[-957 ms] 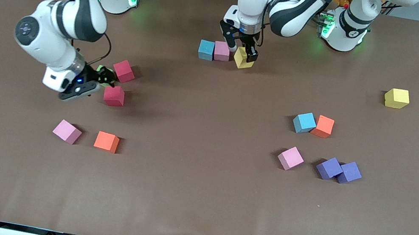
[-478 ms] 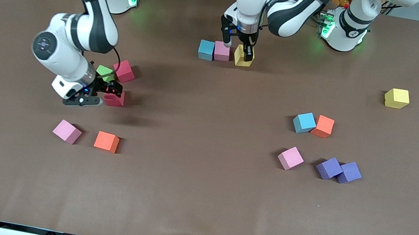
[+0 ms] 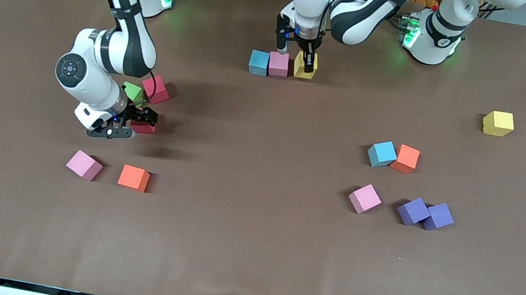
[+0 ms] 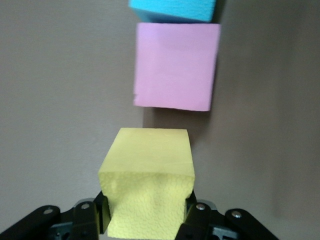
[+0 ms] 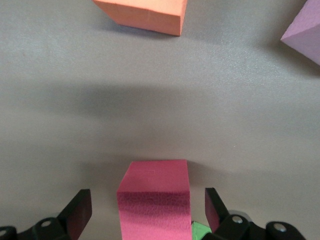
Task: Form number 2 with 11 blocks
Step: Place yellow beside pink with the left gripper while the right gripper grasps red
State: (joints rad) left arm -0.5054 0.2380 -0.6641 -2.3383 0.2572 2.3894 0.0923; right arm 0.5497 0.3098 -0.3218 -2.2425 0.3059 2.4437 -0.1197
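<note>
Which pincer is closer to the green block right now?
Right. The right pincer is open astride a red block beside the green block; the left pincer is shut on a yellow block toward the table's middle.

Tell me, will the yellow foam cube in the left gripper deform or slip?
The yellow foam cube looks soft and pitted, so it probably squashes slightly. The left gripper is shut on its sides; that rough surface likely resists slipping. Flat faces suggest it will not roll.

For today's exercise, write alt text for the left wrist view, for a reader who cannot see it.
The left gripper is shut on a yellow cube over the brown table, lined up with a pink cube and a light blue cube in one row.
</note>
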